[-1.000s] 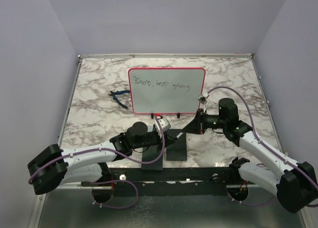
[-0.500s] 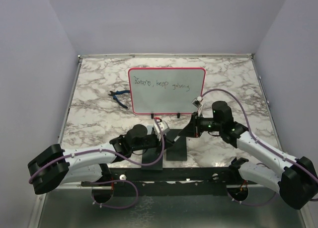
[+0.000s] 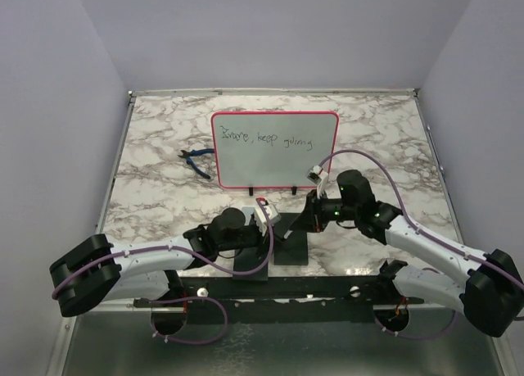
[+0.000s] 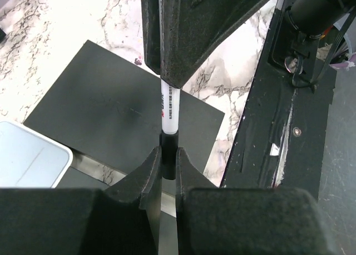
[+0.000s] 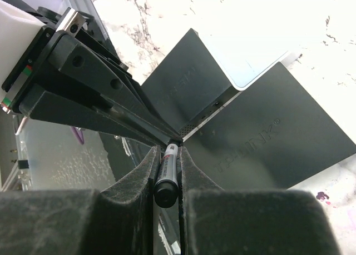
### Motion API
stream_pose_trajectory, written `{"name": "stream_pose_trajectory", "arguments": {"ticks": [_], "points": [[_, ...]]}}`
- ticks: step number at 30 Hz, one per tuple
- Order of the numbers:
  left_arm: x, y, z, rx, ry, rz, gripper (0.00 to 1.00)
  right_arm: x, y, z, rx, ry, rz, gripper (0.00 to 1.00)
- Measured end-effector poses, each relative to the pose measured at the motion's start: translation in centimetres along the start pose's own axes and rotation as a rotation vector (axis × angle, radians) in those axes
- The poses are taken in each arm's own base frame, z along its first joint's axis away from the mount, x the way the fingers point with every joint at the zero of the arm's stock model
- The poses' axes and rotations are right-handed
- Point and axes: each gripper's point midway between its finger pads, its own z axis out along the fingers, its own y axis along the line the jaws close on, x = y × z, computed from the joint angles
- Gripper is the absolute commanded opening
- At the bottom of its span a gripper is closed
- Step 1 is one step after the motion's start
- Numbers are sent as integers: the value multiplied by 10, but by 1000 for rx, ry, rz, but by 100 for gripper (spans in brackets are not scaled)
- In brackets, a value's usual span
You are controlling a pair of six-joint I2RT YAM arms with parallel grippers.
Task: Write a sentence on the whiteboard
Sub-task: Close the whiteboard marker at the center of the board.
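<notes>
Both grippers are clamped on one marker [image 4: 168, 108], end to end. The left gripper [image 4: 168, 155] has its jaws pressed together on the black end section. The right gripper [image 5: 168, 158] pinches the white barrel, with the marker's black butt showing just behind its fingertips. The black piece in the left jaws is probably the cap, though the wrist view does not settle whether it is a cap or a tail plug.

The marker looks light, stiff and smooth-sided, and a round plastic barrel like that can twist or slide in flat pads. Opposed grips on barrel and end piece, pulled straight along the axis, seem the safest hold.

The whiteboard [image 3: 278, 169] stands propped beyond both sets of fingertips, apart from them, on the far side of the black slabs [image 3: 291, 246] lying under the grippers. It is a thin, rigid panel on two small feet, so it is likely light and could tip or skate backwards under a push. Any hold belongs on its red-pink rim, not the face.

The sentence [image 3: 268, 139] runs along the board's upper part. It is likely dry-erase ink, which would smear at a brush from a finger or cable.
</notes>
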Motion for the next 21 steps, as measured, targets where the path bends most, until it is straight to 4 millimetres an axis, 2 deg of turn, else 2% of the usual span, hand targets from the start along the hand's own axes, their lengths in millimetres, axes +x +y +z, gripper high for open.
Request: {"name": "stream_pose_trajectory", "arguments": {"ticks": [13,21], "points": [[19,1,-3,-3,36,2,0,14,2,16,27,58,-28,1],[23,2,-4,-4,49,-1,0,19,3,23,42,69,-39,1]]}}
